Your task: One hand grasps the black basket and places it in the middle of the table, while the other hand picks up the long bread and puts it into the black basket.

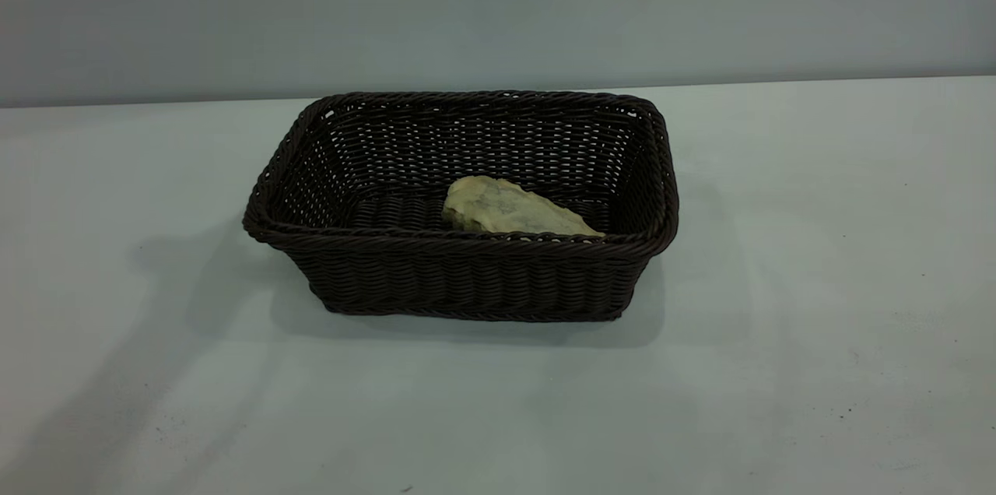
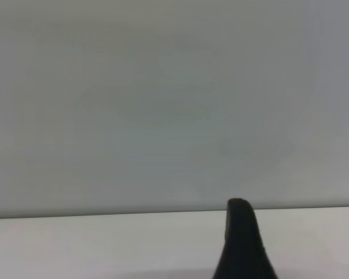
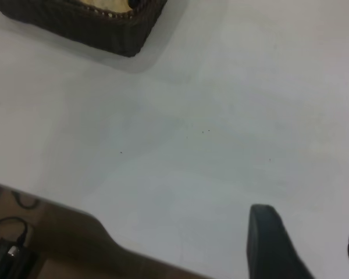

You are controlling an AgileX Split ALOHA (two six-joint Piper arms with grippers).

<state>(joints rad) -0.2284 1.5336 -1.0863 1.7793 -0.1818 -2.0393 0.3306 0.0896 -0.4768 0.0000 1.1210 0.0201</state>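
The black basket stands on the table near its middle. The long bread lies inside it toward the right, pale yellow underside with dark smudges facing up. Neither gripper shows in the exterior view. In the right wrist view my right gripper is open and empty above bare table, well away from the basket's corner, where a bit of bread shows. In the left wrist view my left gripper shows one finger with nothing beside it, facing the table and wall, away from the basket.
The table's edge runs below my right gripper in the right wrist view, with brown floor and a black cable and box beyond it. A grey wall stands behind the table.
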